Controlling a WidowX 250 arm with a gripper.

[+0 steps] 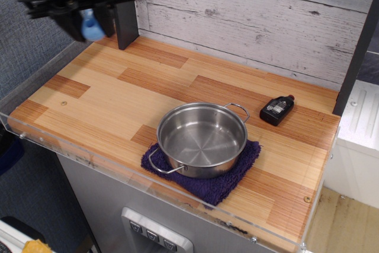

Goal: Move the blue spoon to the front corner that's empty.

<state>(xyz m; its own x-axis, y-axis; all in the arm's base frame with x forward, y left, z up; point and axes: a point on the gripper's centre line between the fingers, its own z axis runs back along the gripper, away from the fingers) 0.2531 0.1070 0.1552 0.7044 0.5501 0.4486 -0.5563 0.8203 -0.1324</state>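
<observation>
Showing the single arm raised at the upper left, the view has the gripper (89, 25) clamped on the blue spoon (92, 28), which hangs in the air above the left rear part of the wooden tabletop (118, 96), clear of its surface. Only a light-blue patch of the spoon shows between the dark fingers; its bowl is hidden or blurred, so its long axis and the way it points cannot be told with confidence. The gripper body is motion-blurred.

Near the middle front, a steel pot (202, 139) with two loop handles stands upright on a purple cloth (222, 185), which lies flat and reaches close to the front rim. Behind and to the right of the pot, well apart from it, a small black bottle (276, 109) lies on its side, its cap toward the rear right. The bottle carries a pale label, but the writing is too small to read; no brand or other lettering is legible anywhere.

At the left, the front corner (35, 114) is bare striped wood with a darker brown plank (66, 86) and a small round screw (63, 103), bounded by a clear acrylic rim (12, 124). A whitewashed plank wall (266, 22) backs the table.
</observation>
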